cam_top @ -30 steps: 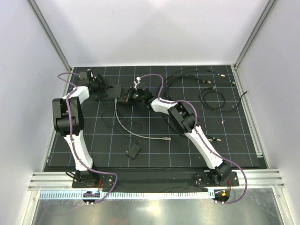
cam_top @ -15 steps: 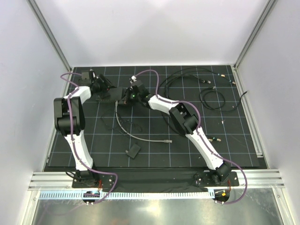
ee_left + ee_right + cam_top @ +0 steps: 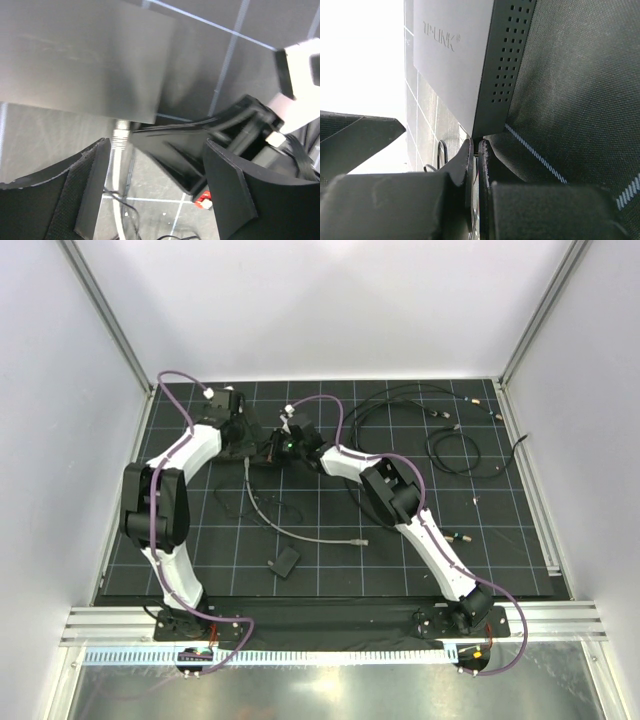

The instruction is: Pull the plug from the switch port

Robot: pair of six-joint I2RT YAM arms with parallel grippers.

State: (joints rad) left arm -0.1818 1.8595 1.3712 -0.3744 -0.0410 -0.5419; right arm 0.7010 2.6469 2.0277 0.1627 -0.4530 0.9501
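Observation:
The switch (image 3: pixel 85 55) is a flat grey box at the upper left of the left wrist view, and its top with the TP-LINK mark also shows in the right wrist view (image 3: pixel 455 60). A pale grey plug (image 3: pixel 120 136) sits in its near edge, and its grey cable (image 3: pixel 262 512) runs away over the mat. My left gripper (image 3: pixel 155 195) is open above the plug, which lies near the left finger (image 3: pixel 87 190). My right gripper (image 3: pixel 476 155) is shut, with its tips against the switch's corner. In the top view both grippers, left (image 3: pixel 243 435) and right (image 3: pixel 278 447), hide most of the switch.
A small black block (image 3: pixel 284 561) on a thin cable lies on the mat at the front. The grey cable's free end (image 3: pixel 360 540) lies mid-mat. Loose black cables (image 3: pixel 455 450) coil at the back right. White walls close in the mat.
My left arm has swung right and up, from the switch's left end to above its plug edge. My right gripper has stayed at the switch.

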